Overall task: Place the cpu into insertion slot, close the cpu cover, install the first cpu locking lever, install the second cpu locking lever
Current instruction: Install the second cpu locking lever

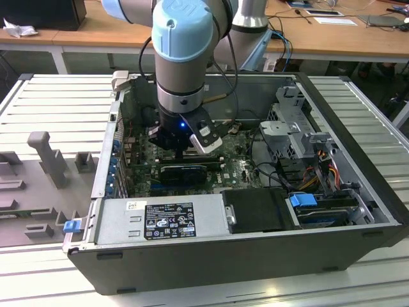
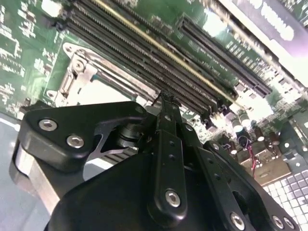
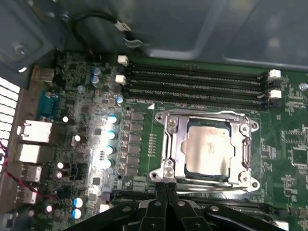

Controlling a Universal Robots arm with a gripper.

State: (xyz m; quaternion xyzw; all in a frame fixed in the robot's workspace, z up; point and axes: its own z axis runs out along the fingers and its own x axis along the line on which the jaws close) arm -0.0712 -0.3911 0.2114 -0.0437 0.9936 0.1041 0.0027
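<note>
— What is around the cpu [image 3: 208, 147]?
— It lies in its socket, the cpu cover [image 3: 207, 120] closed over it. Four memory slots [image 3: 197, 82] run beside.
— And the gripper [image 3: 166, 185]?
— Fingers pressed together, holding nothing, at the cover's edge.

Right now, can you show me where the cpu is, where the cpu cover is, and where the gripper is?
cpu [image 3: 209, 147]: first wrist view, middle of its pale metallic top.
cpu cover [image 3: 172, 139]: first wrist view, on one side bar of the metal frame around the chip.
gripper [image 3: 166, 185]: first wrist view, at its dark fingertips beside the socket.
</note>
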